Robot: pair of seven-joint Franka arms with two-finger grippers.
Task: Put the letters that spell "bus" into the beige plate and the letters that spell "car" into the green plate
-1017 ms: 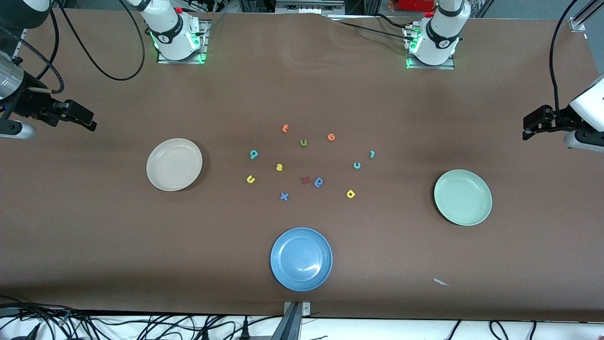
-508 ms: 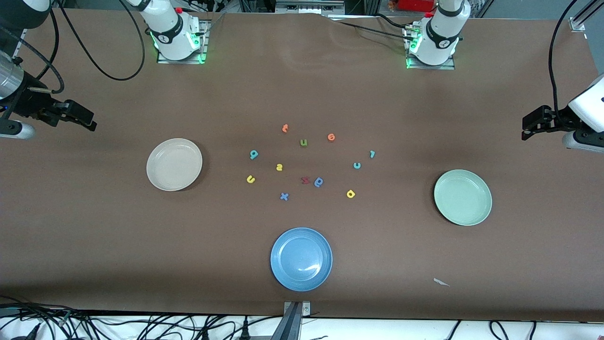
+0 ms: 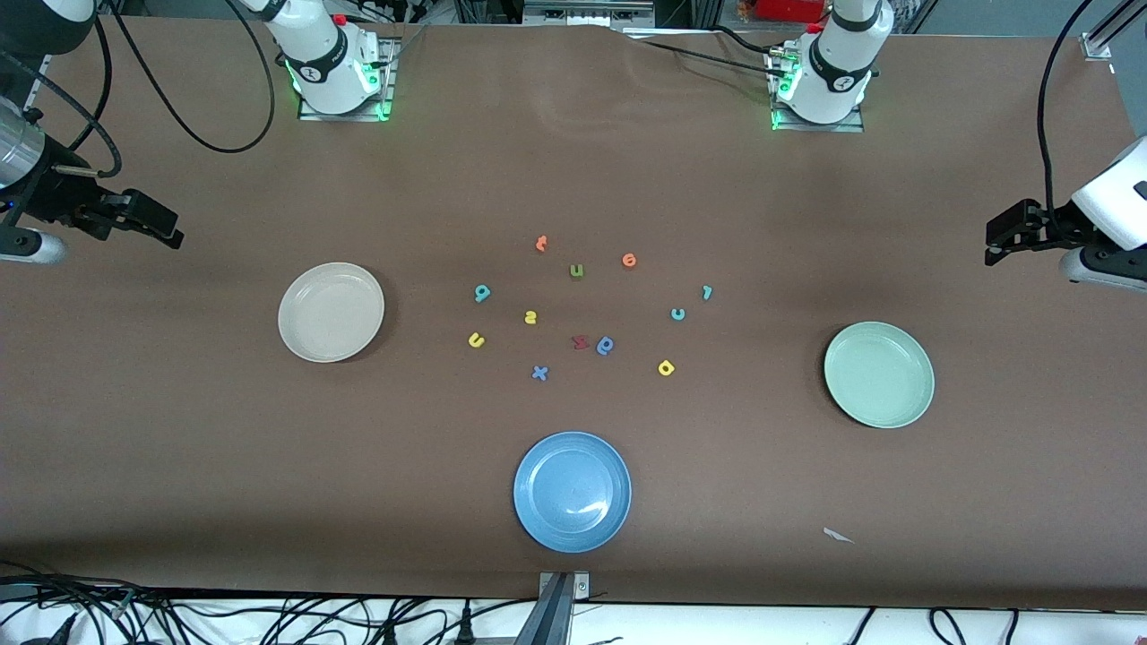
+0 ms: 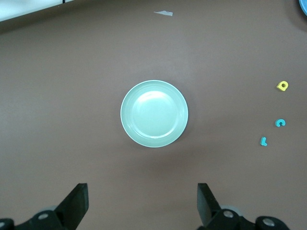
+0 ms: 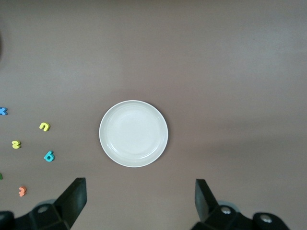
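Note:
The beige plate [image 3: 331,312] [image 5: 134,133] lies empty toward the right arm's end, and the green plate [image 3: 879,374] [image 4: 154,113] lies empty toward the left arm's end. Between them lie the teal b [image 3: 482,292] [image 5: 49,156], yellow s [image 3: 530,316] [image 5: 16,144] and yellow u [image 3: 476,339] [image 5: 44,126]. Closer to the green plate are the teal c [image 3: 678,313] [image 4: 280,123], teal r [image 3: 707,291] [image 4: 263,141] and yellow a [image 3: 666,367] [image 4: 282,86]. My left gripper [image 3: 995,244] [image 4: 142,191] hangs open and empty over bare table at its end. My right gripper [image 3: 168,229] [image 5: 140,189] hangs open and empty over its end.
A blue plate [image 3: 573,491] lies nearest the front camera. Among the letters are an orange t [image 3: 541,243], an orange e [image 3: 629,260], an olive u [image 3: 576,270], a red letter [image 3: 581,341], a blue q [image 3: 606,345] and a blue x [image 3: 539,373]. A paper scrap [image 3: 838,536] lies near the front edge.
My left gripper has drifted slightly inward from the table's end. The right arm, the plates and the letters have not moved.

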